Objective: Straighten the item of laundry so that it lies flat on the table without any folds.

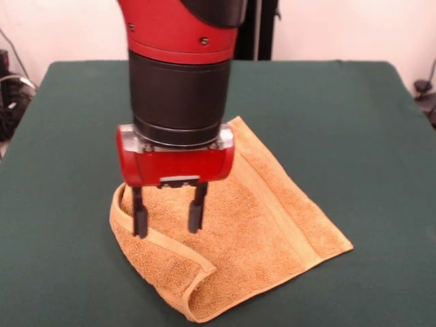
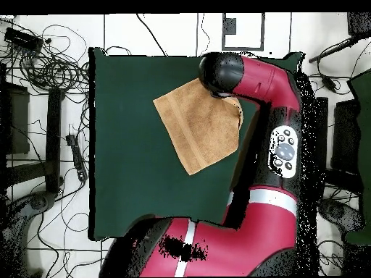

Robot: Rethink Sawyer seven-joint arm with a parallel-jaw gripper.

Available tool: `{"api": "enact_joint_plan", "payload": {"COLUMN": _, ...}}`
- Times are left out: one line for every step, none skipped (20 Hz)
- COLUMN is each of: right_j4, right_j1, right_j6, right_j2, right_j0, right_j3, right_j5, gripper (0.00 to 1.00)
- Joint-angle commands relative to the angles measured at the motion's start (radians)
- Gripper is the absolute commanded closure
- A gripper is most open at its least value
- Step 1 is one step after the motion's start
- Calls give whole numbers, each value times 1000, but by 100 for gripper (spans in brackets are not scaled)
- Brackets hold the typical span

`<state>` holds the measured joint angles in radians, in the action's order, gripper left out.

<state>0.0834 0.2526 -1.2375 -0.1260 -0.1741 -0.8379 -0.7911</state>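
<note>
The tool [image 1: 168, 219] stands vertical with its fingers apart, tips well above the raised, folded edge of the towel [image 1: 252, 225]. The towel lies rumpled near the middle of the green counter [image 1: 354, 122], one edge curled over.

No text, label, brand, number or sign can be read in either view: the arm [image 1: 180, 75] and the towel [image 1: 252, 225] carry no legible marking, and the arm's button pad [image 2: 285, 152] in the overhead view shows only unreadable dots
</note>
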Motion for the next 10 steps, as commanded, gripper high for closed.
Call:
{"api": "enact_joint_plan", "payload": {"right_j4": 23, "right_j1": -50, "right_j6": -233, "right_j2": 82, "right_j0": 55, "right_j3": -160, "right_j5": -22, "gripper": 0}}
{"api": "enact_joint_plan", "payload": {"right_j4": 23, "right_j1": -55, "right_j6": -231, "right_j2": 81, "right_j0": 55, "right_j3": -154, "right_j5": -23, "gripper": 0}}
{"api": "enact_joint_plan", "payload": {"right_j4": 22, "right_j1": -58, "right_j6": -230, "right_j2": 80, "right_j0": 55, "right_j3": -150, "right_j5": -21, "gripper": 0}}
{"api": "enact_joint_plan", "payload": {"right_j4": 22, "right_j1": -60, "right_j6": -228, "right_j2": 80, "right_j0": 54, "right_j3": -149, "right_j5": -19, "gripper": 0}}
{"api": "enact_joint_plan", "payload": {"right_j4": 21, "right_j1": -62, "right_j6": -226, "right_j2": 80, "right_j0": 53, "right_j3": -147, "right_j5": -16, "gripper": 0}}
{"api": "enact_joint_plan", "payload": {"right_j4": 20, "right_j1": -64, "right_j6": -223, "right_j2": 81, "right_j0": 52, "right_j3": -146, "right_j5": -13, "gripper": 0}}
{"api": "enact_joint_plan", "payload": {"right_j4": 19, "right_j1": -67, "right_j6": -220, "right_j2": 81, "right_j0": 51, "right_j3": -144, "right_j5": -9, "gripper": 0}}
{"api": "enact_joint_plan", "payload": {"right_j4": 17, "right_j1": -69, "right_j6": -217, "right_j2": 81, "right_j0": 49, "right_j3": -142, "right_j5": -6, "gripper": 0}}
{"api": "enact_joint_plan", "payload": {"right_j4": 16, "right_j1": -70, "right_j6": -212, "right_j2": 84, "right_j0": 46, "right_j3": -146, "right_j5": 3, "gripper": 0}}
{"api": "enact_joint_plan", "payload": {"right_j4": 14, "right_j1": -72, "right_j6": -205, "right_j2": 86, "right_j0": 43, "right_j3": -145, "right_j5": 8, "gripper": 0}}
